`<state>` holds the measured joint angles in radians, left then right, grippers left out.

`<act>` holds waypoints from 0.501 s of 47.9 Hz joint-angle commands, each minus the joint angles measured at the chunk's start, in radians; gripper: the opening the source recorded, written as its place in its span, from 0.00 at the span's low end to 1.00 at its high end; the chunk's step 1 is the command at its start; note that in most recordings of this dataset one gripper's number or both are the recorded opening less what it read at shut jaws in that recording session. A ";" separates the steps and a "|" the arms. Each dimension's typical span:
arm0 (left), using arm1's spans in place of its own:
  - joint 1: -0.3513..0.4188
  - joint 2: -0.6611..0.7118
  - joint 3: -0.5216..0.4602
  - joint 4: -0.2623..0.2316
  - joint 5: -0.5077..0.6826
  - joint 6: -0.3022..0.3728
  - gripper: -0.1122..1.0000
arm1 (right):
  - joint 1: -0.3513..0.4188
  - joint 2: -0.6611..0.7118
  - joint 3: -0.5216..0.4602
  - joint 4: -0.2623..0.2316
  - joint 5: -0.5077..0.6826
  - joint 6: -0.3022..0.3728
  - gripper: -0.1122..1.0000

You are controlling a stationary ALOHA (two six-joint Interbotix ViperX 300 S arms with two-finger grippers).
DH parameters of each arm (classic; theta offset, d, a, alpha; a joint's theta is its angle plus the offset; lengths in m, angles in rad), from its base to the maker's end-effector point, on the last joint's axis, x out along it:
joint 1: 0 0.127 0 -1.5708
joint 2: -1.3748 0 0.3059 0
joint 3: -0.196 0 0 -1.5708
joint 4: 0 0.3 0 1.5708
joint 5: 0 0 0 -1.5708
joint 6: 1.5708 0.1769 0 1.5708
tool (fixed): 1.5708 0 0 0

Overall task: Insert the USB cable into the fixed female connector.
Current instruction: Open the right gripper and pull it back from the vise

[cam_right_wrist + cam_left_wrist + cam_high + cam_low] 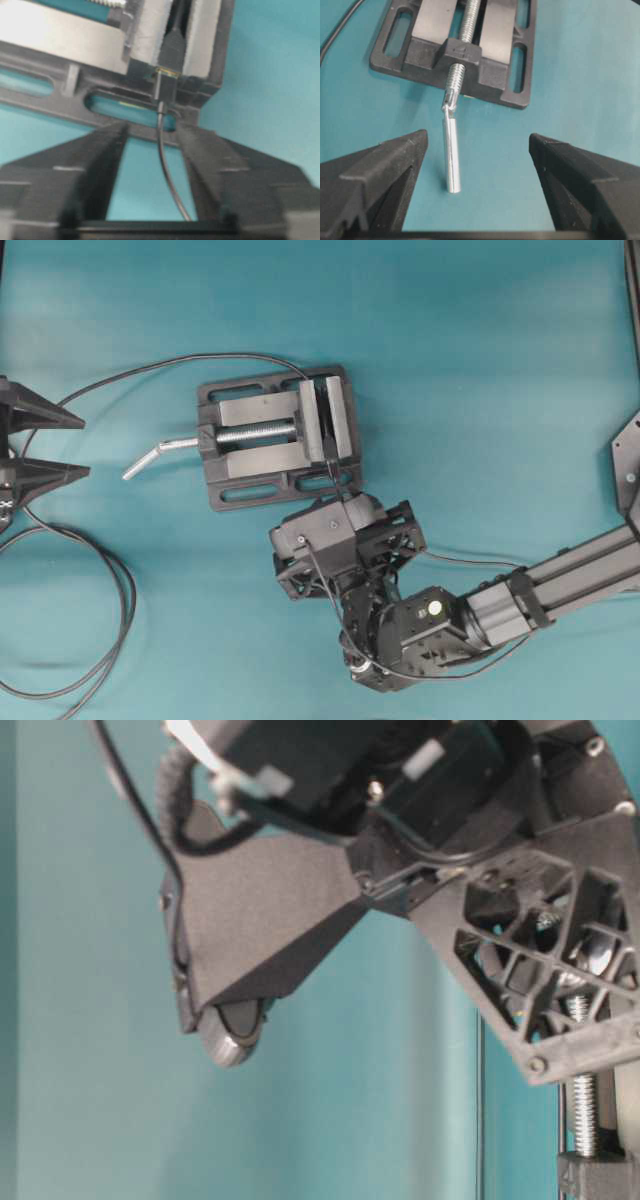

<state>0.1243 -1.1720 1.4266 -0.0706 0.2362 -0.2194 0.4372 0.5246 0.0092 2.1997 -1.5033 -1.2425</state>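
Both fingers of the right gripper (155, 165) are spread apart — the thin dark grey USB cable (161, 135) runs free between them, its plug seated just ahead in the tiny dark fixed female connector (172, 47) clamped by the black bench vise (60, 50). Insertion is judged done — withdrawal is called for. The left gripper (477, 165) is held wide apart.

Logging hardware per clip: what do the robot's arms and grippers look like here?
Both are matte black. The right gripper sits on a boxy housing with open triangular lattice panels, on a forearm of black ribbed beam and grey cylinder with a small pale round dot on a joint; thin black cables run along it. The left gripper has two wedge-shaped fingers with ridged edges. No lettering is readable.
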 commanded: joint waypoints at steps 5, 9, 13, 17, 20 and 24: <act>0.005 0.008 -0.011 0.000 -0.009 -0.012 0.96 | 0.003 -0.081 0.020 -0.011 -0.006 -0.008 0.73; 0.006 0.008 -0.011 0.000 -0.009 -0.012 0.96 | 0.003 -0.104 0.057 -0.012 -0.006 -0.005 0.76; 0.009 0.008 -0.011 0.000 -0.011 -0.012 0.96 | 0.005 -0.127 0.092 -0.011 -0.002 0.000 0.76; 0.014 0.008 -0.011 -0.002 -0.011 -0.012 0.96 | 0.005 -0.149 0.121 -0.012 0.012 0.000 0.76; 0.020 0.009 -0.011 0.000 -0.012 -0.012 0.96 | 0.005 -0.169 0.144 -0.021 0.034 -0.003 0.76; 0.035 0.008 -0.011 0.000 -0.012 -0.012 0.96 | 0.005 -0.193 0.176 -0.041 0.060 0.000 0.76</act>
<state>0.1442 -1.1720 1.4266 -0.0706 0.2332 -0.2209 0.4387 0.3942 0.1733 2.1829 -1.4603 -1.2441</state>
